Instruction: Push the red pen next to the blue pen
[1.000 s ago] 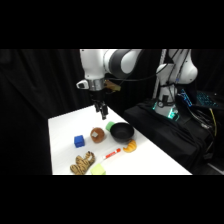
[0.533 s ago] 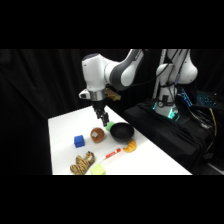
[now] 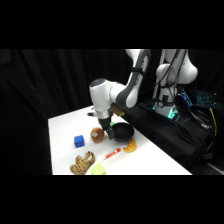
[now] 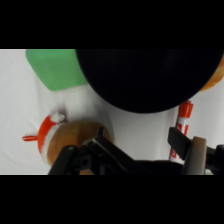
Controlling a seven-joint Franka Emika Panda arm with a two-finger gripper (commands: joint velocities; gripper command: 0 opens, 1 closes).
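The red pen (image 3: 111, 153) lies on the white table (image 3: 65, 127) in front of the black bowl (image 3: 123, 131); it is a short red stick with a whitish part. In the wrist view the red pen (image 4: 184, 116) lies to the right, just below the black bowl (image 4: 145, 75) that fills the top. My gripper (image 3: 105, 131) hangs low between the orange-brown ball (image 3: 96, 135) and the bowl, behind the pen and apart from it. Its fingers (image 4: 182, 144) stand open with nothing between them. The blue pen is out of view.
A blue cube (image 3: 78, 141) sits left of the ball. A brown knotted thing (image 3: 82, 162) and a yellow-green thing (image 3: 98, 170) lie at the table's front edge. An orange piece (image 3: 131, 146) lies right of the pen. The wrist view shows a green thing (image 4: 57, 70) and a small red-and-white thing (image 4: 47, 129) beside the ball (image 4: 75, 140).
The arm has bent forward and my gripper has come down from above the table to just between the ball and the bowl. The objects have not moved.
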